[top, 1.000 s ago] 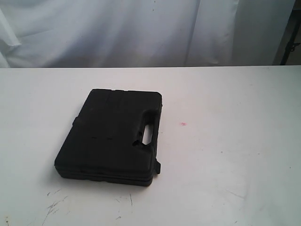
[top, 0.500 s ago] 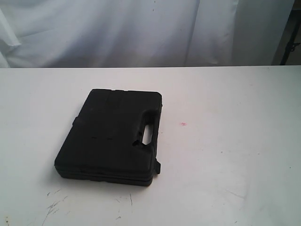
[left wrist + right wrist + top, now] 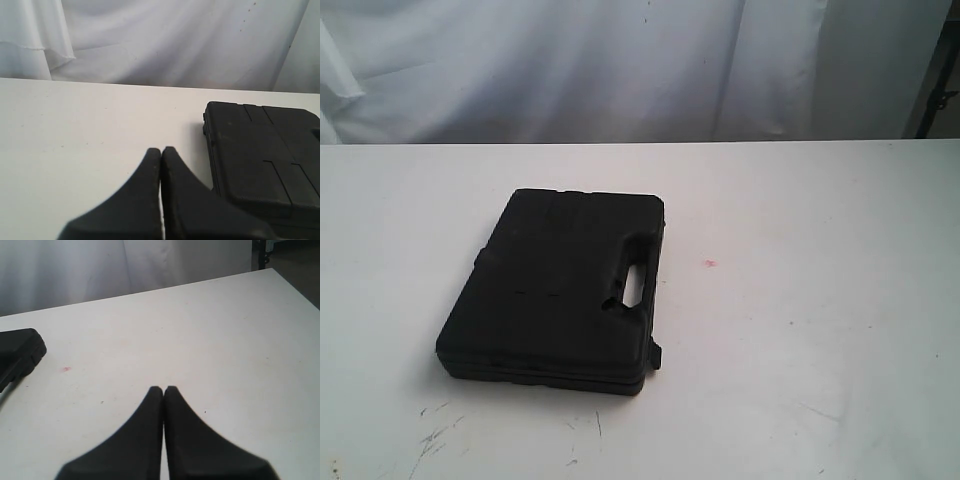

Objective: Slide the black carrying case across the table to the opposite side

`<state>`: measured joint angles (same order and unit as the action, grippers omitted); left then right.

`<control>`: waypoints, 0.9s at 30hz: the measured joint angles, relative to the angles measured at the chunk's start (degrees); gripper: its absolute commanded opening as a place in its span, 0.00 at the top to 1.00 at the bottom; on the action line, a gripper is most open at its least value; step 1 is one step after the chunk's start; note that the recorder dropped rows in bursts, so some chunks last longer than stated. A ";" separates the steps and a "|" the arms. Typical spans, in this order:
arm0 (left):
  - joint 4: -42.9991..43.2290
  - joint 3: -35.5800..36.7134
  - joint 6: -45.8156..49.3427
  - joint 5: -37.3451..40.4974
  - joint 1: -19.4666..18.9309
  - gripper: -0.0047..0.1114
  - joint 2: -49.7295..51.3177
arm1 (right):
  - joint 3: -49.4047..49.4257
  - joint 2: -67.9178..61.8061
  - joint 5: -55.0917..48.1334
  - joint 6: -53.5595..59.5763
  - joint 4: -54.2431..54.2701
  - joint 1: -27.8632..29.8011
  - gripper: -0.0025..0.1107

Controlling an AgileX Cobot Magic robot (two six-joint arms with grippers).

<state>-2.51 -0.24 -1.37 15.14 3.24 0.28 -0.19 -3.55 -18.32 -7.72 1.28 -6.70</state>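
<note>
The black carrying case (image 3: 560, 290) lies flat on the white table (image 3: 800, 350), left of the middle in the exterior view, its handle slot toward the right. Neither arm shows in that view. In the left wrist view my left gripper (image 3: 161, 151) is shut and empty, with the case (image 3: 260, 155) close beside it and apart from the fingertips. My right gripper (image 3: 164, 390) is shut and empty over bare table (image 3: 200, 340); only a corner of the case (image 3: 17, 352) shows at that view's edge.
A small red mark (image 3: 710, 264) sits on the table just right of the case. Dark scuffs (image 3: 435, 435) mark the near left part. A white cloth backdrop (image 3: 620, 60) hangs behind the table's far edge.
</note>
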 measured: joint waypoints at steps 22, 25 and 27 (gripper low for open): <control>0.00 0.00 0.00 0.00 0.00 0.96 0.00 | 0.00 0.00 17.21 -4.90 7.97 0.00 0.98; 0.00 0.00 0.00 0.00 0.00 0.96 0.00 | 0.00 0.00 26.90 -17.47 24.19 0.00 0.98; 0.00 0.00 0.00 0.00 0.00 0.96 0.00 | 0.00 0.00 28.87 -22.80 29.91 0.00 0.98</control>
<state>-2.51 -0.24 -1.37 15.14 3.24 0.28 -0.19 -3.55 10.55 -30.52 31.19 -6.70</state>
